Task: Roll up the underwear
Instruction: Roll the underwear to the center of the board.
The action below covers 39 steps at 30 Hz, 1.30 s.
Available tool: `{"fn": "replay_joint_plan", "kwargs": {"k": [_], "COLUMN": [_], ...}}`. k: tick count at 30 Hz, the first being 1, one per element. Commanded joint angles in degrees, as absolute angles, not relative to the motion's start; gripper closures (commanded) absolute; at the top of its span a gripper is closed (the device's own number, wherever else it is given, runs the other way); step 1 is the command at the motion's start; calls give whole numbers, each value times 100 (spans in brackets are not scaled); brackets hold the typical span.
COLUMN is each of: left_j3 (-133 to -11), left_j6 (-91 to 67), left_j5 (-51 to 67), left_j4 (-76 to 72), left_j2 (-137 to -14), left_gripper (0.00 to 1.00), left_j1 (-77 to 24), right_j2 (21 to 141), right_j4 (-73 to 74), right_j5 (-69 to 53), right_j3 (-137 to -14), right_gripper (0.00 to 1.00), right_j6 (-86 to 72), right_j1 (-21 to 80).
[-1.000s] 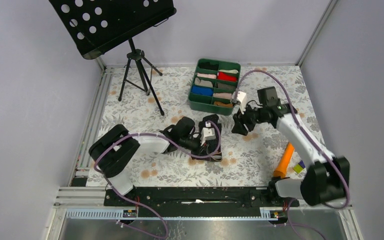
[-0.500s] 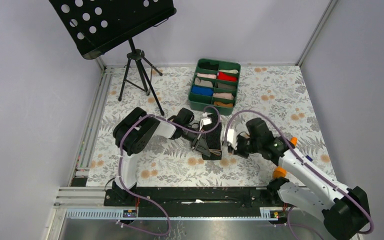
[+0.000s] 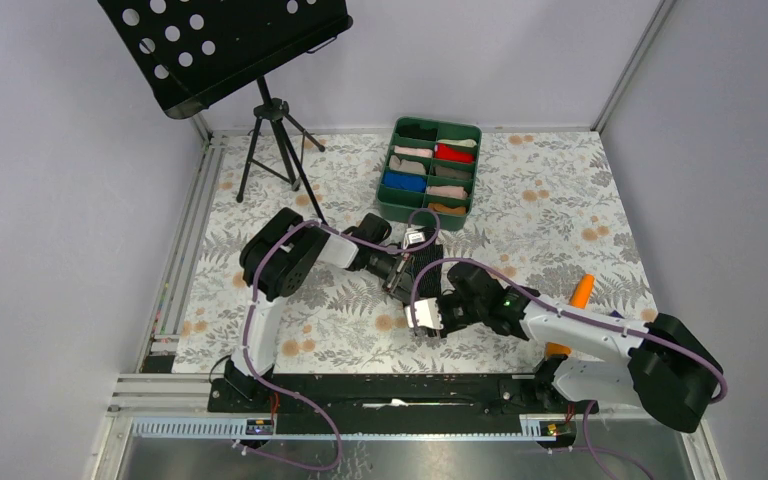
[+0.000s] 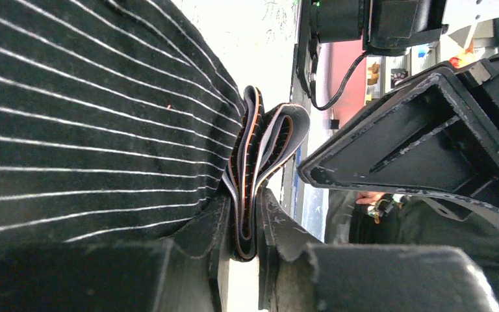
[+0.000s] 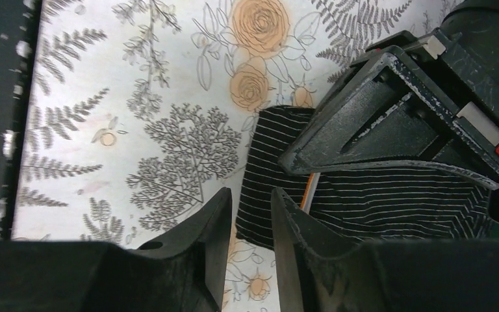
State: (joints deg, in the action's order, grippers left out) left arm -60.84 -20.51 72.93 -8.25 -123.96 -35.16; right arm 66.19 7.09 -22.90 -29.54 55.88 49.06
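Black soft fabric underwear point(image 3: 428, 266) with thin white stripes lay on the floral-printed table covering point(image 3: 560, 200), just below the centre of the overhead view. Condition observed: bunched, not spread flat. In the left wrist view the striped body filled the left half of the frame. The wide black waistband, edged in orange, stood doubled into several layers at mid-frame.

The left gripper point(image 4: 243, 218) was clamped on that folded waistband, both fingers pressed against it. The right gripper point(image 5: 252, 214) stood at the garment's lower left corner as framed by the right wrist view. Its fingers were narrowly parted, with the striped edge showing in the gap. Whether cloth was pinched there could not be determined.

Surroundings: a green plastic compartment tray point(image 3: 412, 214) holding small red, blue, pink and beige cloth rolls sat above the garment in the overhead view, apart from it. A black perforated music stand on a tripod point(image 3: 225, 40) occupied the upper left. An orange cylindrical object point(image 3: 580, 292) lay at right, beside the right arm.

Obstructions: in the right wrist view the left gripper's black body overlay the upper right part of the garment. In the overhead view the right arm's white wrist camera point(image 3: 422, 316) covered its lower end.
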Motion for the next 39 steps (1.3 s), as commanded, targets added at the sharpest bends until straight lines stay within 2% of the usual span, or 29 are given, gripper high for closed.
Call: {"fn": "replay_joint_plan", "kwargs": {"k": [1, 11, 13, 15, 16, 17, 20, 22, 26, 31, 34, 39], "left_j3": [-6205, -6336, -6381, -6464, -6507, -6564, -6611, -6529, -6362, -6164, -5554, -4364], "left_j6": [-1826, -1707, -1657, -1522, -1444, -1336, -1098, -1036, -417, 907, 1424, 1913], "left_j5": [6884, 6853, 6811, 6767, 6741, 6692, 6540, 6422, 5933, 5364, 4875, 3144], "left_j4": [-234, -34, -9, 262, 356, 504, 839, 934, 1538, 2599, 2570, 1777], "left_j2": [-12703, -12833, -12842, -12829, -12777, -12725, -12412, -12057, -11146, -10075, -9106, -6793], "left_gripper": [100, 98, 96, 90, 85, 80, 66, 61, 54, 53, 53, 47], "left_j1": [-3413, -3406, -3409, -3406, -3403, -3402, -3298, -3102, -2611, -2307, -2250, -2459], "right_j2": [6775, 7289, 7473, 7706, 7834, 7959, 8189, 8119, 8170, 8590, 9051, 10213], "right_j4": [-48, -899, -847, -737, -662, -500, 274, 887, 1808, 2655, 3174, 4397], "right_j5": [-1813, -1123, -1120, -1115, -1124, -1140, -1342, -1723, -2325, -3309, -3906, -4767], "right_j3": [-2793, -2313, -2370, -2482, -2544, -2636, -2961, -3131, -3583, -4168, -4629, -5724], "right_gripper": [62, 49, 48, 48, 49, 55, 79, 85, 92, 94, 94, 93], "right_j6": [5996, 6121, 6134, 6135, 6147, 6166, 6172, 6165, 5544, 5019, 4852, 5164], "right_j1": [4975, 4992, 4992, 4999, 5001, 5001, 5001, 5001, 4905, 4297, 3948, 3409]}}
